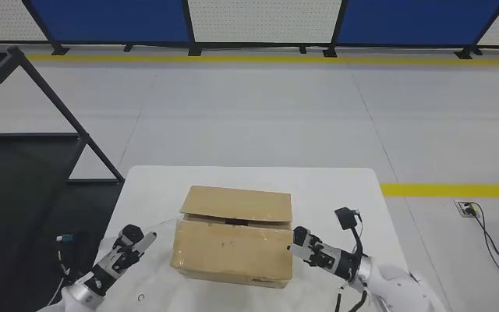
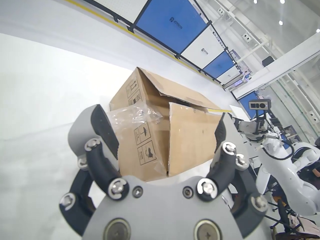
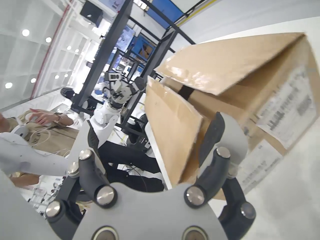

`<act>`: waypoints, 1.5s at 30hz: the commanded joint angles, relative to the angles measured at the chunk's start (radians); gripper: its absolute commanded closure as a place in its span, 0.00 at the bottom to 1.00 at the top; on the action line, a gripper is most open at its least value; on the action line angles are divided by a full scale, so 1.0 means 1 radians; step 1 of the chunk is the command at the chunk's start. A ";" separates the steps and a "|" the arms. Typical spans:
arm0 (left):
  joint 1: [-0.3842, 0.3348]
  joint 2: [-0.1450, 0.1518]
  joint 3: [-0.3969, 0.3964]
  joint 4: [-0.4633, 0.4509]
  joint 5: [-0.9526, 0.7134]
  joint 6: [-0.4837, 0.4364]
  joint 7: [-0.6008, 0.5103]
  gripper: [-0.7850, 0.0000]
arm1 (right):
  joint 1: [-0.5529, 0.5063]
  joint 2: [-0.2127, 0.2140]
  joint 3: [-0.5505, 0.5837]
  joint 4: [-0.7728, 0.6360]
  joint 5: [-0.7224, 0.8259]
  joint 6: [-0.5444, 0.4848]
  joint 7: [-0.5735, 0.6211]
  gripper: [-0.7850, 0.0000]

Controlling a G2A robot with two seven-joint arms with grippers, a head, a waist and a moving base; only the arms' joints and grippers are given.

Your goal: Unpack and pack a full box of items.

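- The cardboard box point(image 1: 234, 238) sits on the white tabletop point(image 1: 156, 183) between the two hands; its top flaps are folded over but not flat, with a dark gap along their seam
- The left hand point(image 2: 161, 117) is spread wide and holds nothing; one end of the box stands just ahead of its fingertips, apart from them; crumpled clear tape point(image 2: 140, 116) clings to that end
- The right hand point(image 3: 155, 126) is also spread wide and empty; the box's other end is right in front of it, with the near flap's edge between its fingers point(image 3: 220, 131); one finger lies close to the wall bearing a white label point(image 3: 287, 106); I cannot tell whether it touches
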 commanded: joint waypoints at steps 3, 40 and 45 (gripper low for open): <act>0.004 0.000 0.008 0.004 -0.020 0.008 0.004 0.00 | 0.006 0.006 0.005 0.011 0.110 -0.059 0.083 0.00; -0.020 0.015 0.148 0.037 0.081 -0.008 -0.081 0.00 | -0.121 0.119 -0.113 -0.112 0.086 -0.158 0.371 0.00; -0.017 0.017 0.158 0.028 0.067 -0.012 -0.094 0.00 | -0.110 0.124 -0.132 -0.071 0.066 -0.155 0.372 0.00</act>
